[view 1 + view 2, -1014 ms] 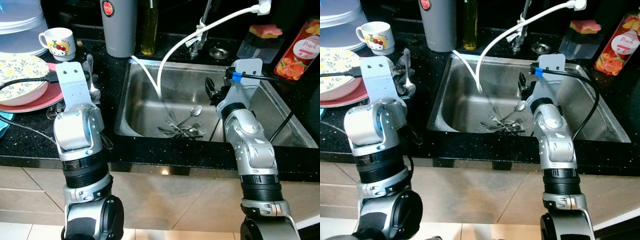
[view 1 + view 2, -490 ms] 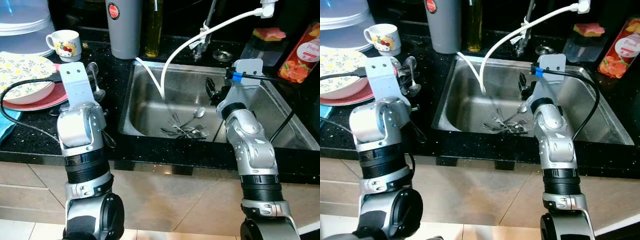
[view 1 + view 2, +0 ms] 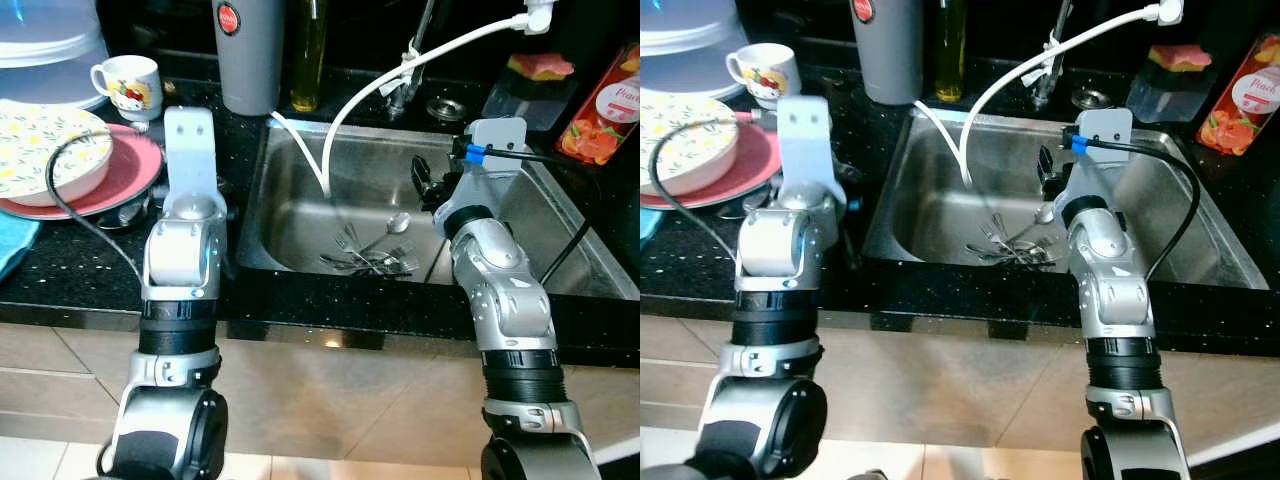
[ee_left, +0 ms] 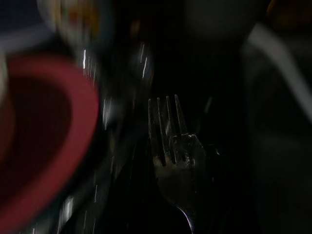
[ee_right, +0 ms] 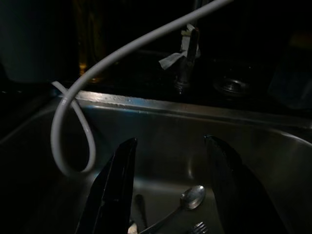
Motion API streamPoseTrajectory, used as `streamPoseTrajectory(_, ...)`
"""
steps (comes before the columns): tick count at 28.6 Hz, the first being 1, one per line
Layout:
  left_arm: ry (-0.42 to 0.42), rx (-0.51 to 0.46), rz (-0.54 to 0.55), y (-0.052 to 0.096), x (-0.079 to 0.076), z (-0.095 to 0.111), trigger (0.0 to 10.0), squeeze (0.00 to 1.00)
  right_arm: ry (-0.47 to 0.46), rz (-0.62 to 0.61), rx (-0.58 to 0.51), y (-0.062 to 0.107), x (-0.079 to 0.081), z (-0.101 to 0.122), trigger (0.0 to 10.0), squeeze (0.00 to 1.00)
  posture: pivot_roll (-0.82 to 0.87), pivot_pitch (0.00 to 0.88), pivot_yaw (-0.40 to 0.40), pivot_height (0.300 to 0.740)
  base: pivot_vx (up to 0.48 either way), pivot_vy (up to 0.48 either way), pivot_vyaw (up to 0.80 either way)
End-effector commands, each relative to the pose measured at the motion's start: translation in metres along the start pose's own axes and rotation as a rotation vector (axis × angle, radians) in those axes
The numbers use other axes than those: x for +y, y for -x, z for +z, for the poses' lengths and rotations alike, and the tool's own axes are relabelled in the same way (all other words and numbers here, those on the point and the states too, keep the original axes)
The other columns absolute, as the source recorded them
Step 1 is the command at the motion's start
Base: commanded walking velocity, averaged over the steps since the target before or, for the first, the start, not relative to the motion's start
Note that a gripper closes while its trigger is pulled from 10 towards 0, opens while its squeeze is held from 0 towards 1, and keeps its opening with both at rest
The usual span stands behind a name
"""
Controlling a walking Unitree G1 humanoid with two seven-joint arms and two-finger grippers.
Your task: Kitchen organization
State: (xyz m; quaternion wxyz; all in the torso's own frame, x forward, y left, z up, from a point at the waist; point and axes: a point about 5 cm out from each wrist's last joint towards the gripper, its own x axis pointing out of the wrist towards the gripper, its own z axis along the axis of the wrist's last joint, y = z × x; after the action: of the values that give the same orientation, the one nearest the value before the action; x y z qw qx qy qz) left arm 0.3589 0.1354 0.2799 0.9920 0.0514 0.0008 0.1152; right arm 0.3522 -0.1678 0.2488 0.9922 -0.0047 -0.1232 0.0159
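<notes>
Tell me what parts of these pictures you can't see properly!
- Left end effector: the left wrist view is dark and blurred, so its grip on the fork is unclear; in the eye views its own arm hides it.
- Cutlery pile in the sink: too tangled to count.
- Red carton: cut off by the picture's right edge.

Brushed steel sink [image 3: 300, 210], glossy speckled black stone counter [image 3: 80, 270], shiny metal cutlery [image 3: 365, 258], smooth white plastic hose [image 3: 370, 85].
</notes>
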Motion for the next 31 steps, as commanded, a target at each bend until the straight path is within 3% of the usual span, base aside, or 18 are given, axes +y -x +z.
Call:
streamPoseTrajectory(1,0.007,-0.136,-0.037,0.004,-0.003,0.023,10.0,0.00,0.002,-0.008,0.007,0.001,-0.003,-0.002,10.0,0.00,0.22,0.087,-0.062,0.740,0.000,0.000,0.00)
streamPoseTrajectory(3,0.011,-0.167,-0.059,0.005,-0.004,0.027,10.0,0.00,0.002,-0.008,0.007,0.001,-0.002,-0.002,10.0,0.00,0.22,0.087,-0.062,0.740,0.000,0.000,0.00)
streamPoseTrajectory(7,0.045,-0.264,-0.212,0.007,-0.014,0.043,10.0,0.00,0.002,-0.008,0.007,0.000,-0.002,-0.002,10.0,0.00,0.21,0.082,-0.064,0.740,0.000,0.000,0.00)
streamPoseTrajectory(9,0.045,-0.264,-0.212,0.007,-0.014,0.043,10.0,0.00,0.002,-0.008,0.007,0.000,-0.002,-0.002,10.0,0.00,0.21,0.082,-0.064,0.740,0.000,0.000,0.00)
streamPoseTrajectory(11,0.017,-0.275,-0.358,0.001,-0.032,0.044,10.0,0.00,0.005,-0.010,0.003,0.000,-0.003,-0.001,10.0,0.00,0.21,0.073,-0.067,0.740,0.000,0.000,0.00)
streamPoseTrajectory(17,-0.055,-0.299,-0.437,-0.010,-0.051,0.036,10.0,0.00,0.009,-0.016,-0.017,-0.002,-0.004,0.003,10.0,0.00,0.20,0.057,-0.067,0.740,0.000,0.000,0.00)
streamPoseTrajectory(21,-0.105,-0.282,-0.583,-0.015,-0.075,0.021,10.0,0.00,0.010,-0.027,-0.035,-0.002,-0.007,0.007,10.0,0.00,0.19,0.043,-0.068,0.740,0.000,0.000,0.00)
streamPoseTrajectory(23,-0.119,-0.271,-0.619,-0.015,-0.079,0.017,10.0,0.00,0.011,-0.029,-0.038,-0.002,-0.007,0.007,10.0,0.00,0.19,0.043,-0.068,0.740,0.000,0.000,0.00)
streamPoseTrajectory(24,-0.199,-0.292,-0.695,-0.015,-0.092,0.011,10.0,0.00,0.009,-0.048,-0.052,-0.001,-0.009,0.009,10.0,0.00,0.17,0.036,-0.070,0.740,0.000,0.000,0.00)
streamPoseTrajectory(26,-0.261,-0.295,-0.809,-0.011,-0.105,0.006,10.0,0.00,0.008,-0.072,-0.062,0.001,-0.012,0.010,10.0,0.00,0.17,0.038,-0.070,0.740,0.000,0.000,0.00)
streamPoseTrajectory(28,-0.310,-0.333,-0.848,-0.007,-0.114,0.010,10.0,0.00,0.021,-0.099,-0.059,0.001,-0.016,0.009,10.0,0.00,0.19,0.040,-0.069,0.740,0.000,0.000,0.00)
streamPoseTrajectory(31,-0.312,-0.332,-0.964,-0.001,-0.125,0.023,10.0,0.00,0.051,-0.185,-0.061,0.002,-0.029,0.010,10.0,0.00,0.23,0.049,-0.057,0.740,0.000,0.000,0.00)
